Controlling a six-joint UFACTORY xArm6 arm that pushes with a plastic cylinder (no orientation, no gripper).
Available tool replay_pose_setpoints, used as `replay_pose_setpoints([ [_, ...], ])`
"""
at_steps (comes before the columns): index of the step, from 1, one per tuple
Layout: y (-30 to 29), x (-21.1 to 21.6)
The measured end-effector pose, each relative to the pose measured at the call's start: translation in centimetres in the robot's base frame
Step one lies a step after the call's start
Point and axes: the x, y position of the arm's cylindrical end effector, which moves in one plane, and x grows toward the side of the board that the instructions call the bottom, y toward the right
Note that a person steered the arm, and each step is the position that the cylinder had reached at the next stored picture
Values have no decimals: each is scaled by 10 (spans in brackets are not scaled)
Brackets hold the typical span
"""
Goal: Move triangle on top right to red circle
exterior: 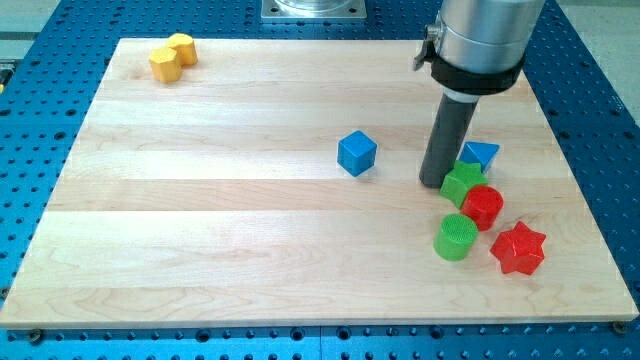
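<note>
The surface [230,260] carries eight blocks, most of them gathered toward the view's right. The rod stands upright there, and the tip [435,184] rests just left of the green block [461,184], touching or nearly so. The blue triangle [481,155] lies behind that green block, to the right of the rod. The red circle [483,206] sits against the green block's lower right. Below it comes the green cylinder [456,237], with the red star [518,249] to its right. The blue cube [356,153] stands alone left of the rod, near the middle. Two yellow blocks lie together, well apart at the top left corner.
</note>
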Motion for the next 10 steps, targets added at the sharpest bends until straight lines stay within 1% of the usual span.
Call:
replay_pose_setpoints([
  [1, 0, 11],
  [2, -4, -16],
  [3, 12, -53],
  [4, 53, -54],
  [6, 61, -35],
  [7, 50, -20],
  [9, 46, 10],
  [10, 41, 13],
])
